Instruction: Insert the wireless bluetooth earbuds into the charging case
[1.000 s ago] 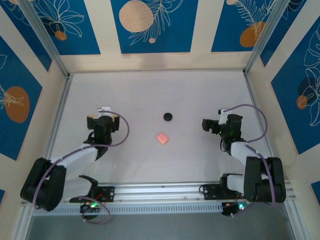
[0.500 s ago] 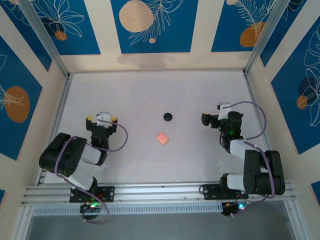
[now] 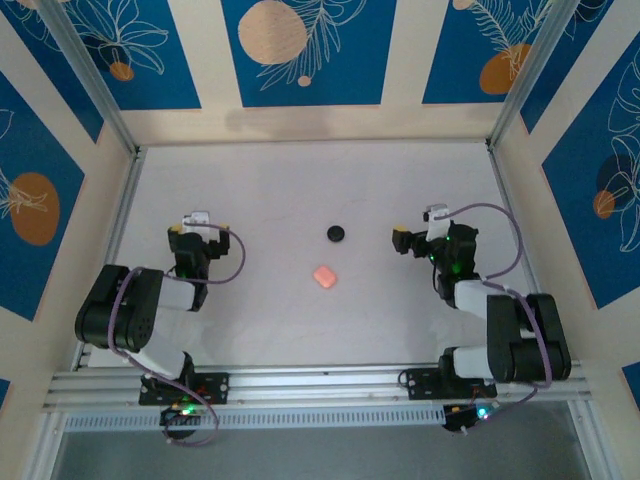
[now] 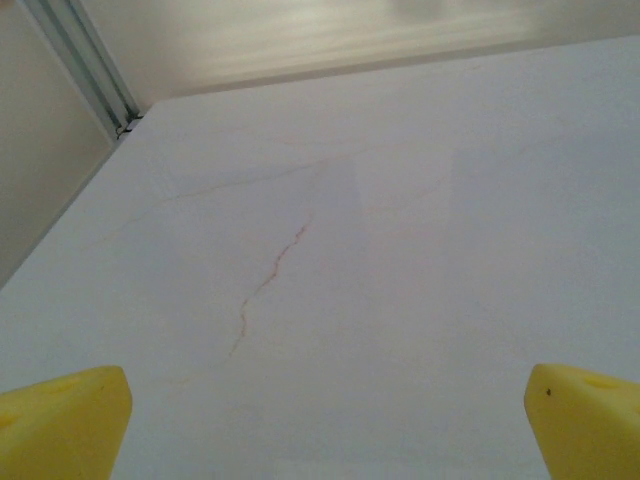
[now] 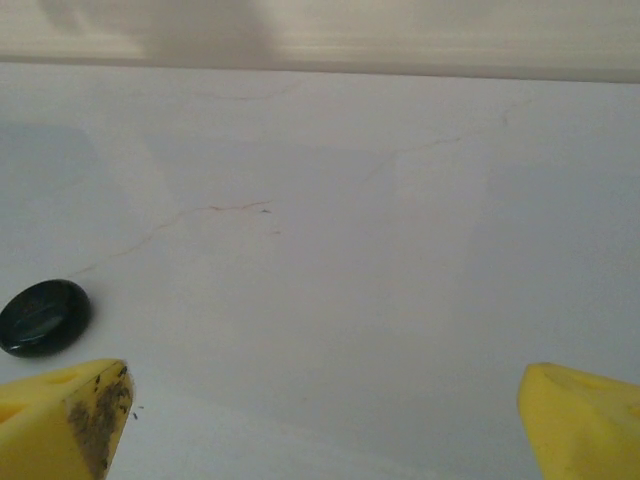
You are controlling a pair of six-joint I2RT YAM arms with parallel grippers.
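1. Blue wall panels w/ orange-and-white leaf prints box in a white table top [image 3: 300,180], hairline cracks across it.
2. Small salmon-pink rounded-square plastic charging case [image 3: 324,275] lies flat mid-table, roughly between the two arms. Judging by that spot, either arm could reach it.
3. Black round disc [image 3: 337,234] sits just beyond the pink case, on the far side, apart from it. The right wrist cam has it low left [image 5: 45,318], near that claw's left tip.
4. Earbuds: too tiny to pick out at this res. Can't tell if they're loose on the table or elsewhere.
5. Left gripper [image 3: 197,230] is well left of the pink case, arm folded tight, elbow back by the near rail, nose aimed at the far wall. Claw wide [image 4: 322,425], yellow fingertips [image 4: 60,420] at the frame edges, bare table between, nothing held.
6. Right gripper [image 3: 428,235] is well right of the pink case, same folded pose, forearm running back to its base. Claw wide too [image 5: 320,425], empty, left pad [image 5: 70,420] smudged dark.
7. My read: both arms are moving, still off to the sides, centre left free. No grasp begun, so insertion hasn't started.
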